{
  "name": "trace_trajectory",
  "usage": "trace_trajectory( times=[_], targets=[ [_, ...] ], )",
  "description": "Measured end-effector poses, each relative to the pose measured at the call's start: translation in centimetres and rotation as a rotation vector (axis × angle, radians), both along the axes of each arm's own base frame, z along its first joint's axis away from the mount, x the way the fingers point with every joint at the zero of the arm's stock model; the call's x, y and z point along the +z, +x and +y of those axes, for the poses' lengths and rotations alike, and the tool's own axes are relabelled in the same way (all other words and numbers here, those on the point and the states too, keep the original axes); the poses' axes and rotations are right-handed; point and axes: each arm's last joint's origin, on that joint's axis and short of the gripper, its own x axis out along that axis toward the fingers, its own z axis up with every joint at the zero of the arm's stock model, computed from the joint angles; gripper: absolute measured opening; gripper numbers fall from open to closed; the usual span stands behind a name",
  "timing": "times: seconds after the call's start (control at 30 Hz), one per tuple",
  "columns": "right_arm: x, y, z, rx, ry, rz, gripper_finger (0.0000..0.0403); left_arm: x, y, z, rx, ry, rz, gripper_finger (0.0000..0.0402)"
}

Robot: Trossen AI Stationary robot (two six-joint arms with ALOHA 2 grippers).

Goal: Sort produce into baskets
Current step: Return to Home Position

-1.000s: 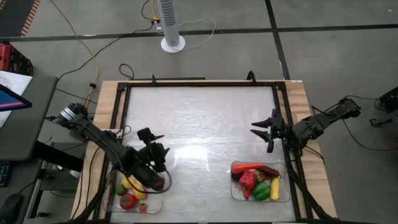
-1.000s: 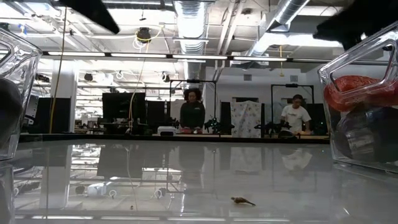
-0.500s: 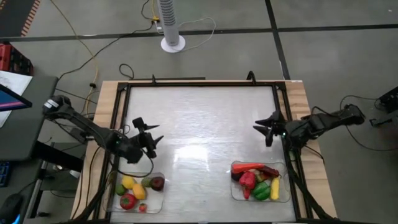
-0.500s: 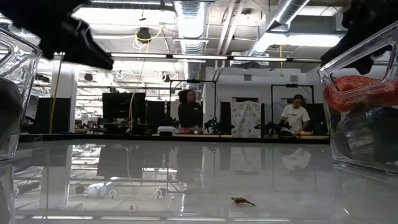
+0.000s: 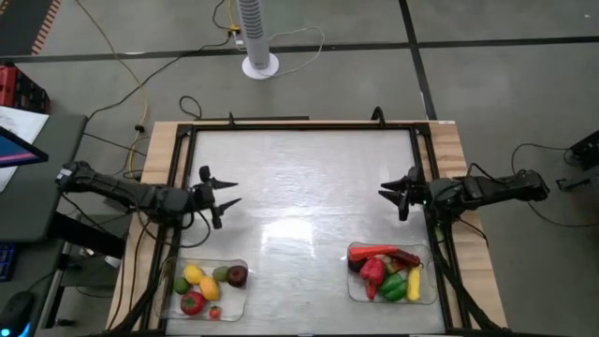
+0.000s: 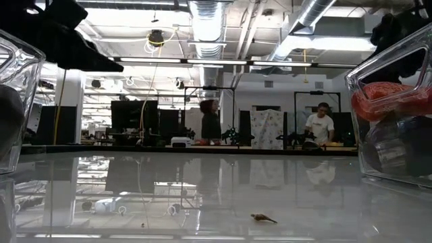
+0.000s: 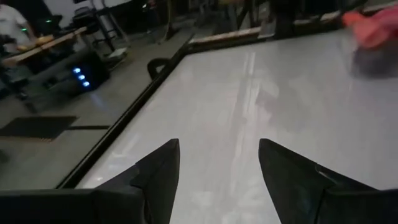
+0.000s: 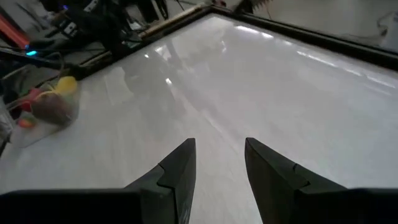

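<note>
Two clear baskets hold the produce. The near-left basket (image 5: 208, 289) holds a yellow piece, a green piece, red pieces and a dark purple piece (image 5: 238, 275). The near-right basket (image 5: 392, 273) holds a carrot, red and green peppers, a yellow piece and dark pieces. My left gripper (image 5: 225, 194) is open and empty above the table's left side, beyond the left basket. My right gripper (image 5: 393, 196) is open and empty above the right side, beyond the right basket. The left basket also shows in the right wrist view (image 8: 43, 106).
A black frame (image 5: 299, 126) borders the white tabletop. A small scrap (image 6: 263, 218) lies on the table near the front. People stand at benches in the room behind (image 6: 210, 120). The middle of the table (image 5: 309, 206) lies between both arms.
My left gripper has moved away from the near-left basket and drawn back toward the table's far-left, leaving the dark purple piece in the basket. My right gripper has lowered slightly.
</note>
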Motion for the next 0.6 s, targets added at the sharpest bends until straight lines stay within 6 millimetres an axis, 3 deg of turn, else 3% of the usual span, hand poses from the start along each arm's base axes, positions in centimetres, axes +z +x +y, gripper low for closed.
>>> trace_trajectory(
  times=[0.17,0.4,0.6],
  targets=[
    [-0.1,-0.5,-0.2,0.023,-0.075,-0.081,0.0166,0.7,-0.5,1.0,-0.049,-0.047,-0.067,0.0194],
    [0.8,-2.0,-0.5,0.011,-0.168,-0.19,0.0166,0.8,-0.7,2.9,0.095,-0.095,-0.106,0.0176],
    [1.1,-1.2,-0.7,-0.118,-0.186,-0.336,0.0166,1.0,-0.9,3.9,0.191,-0.143,-0.155,0.0162]
  ],
)
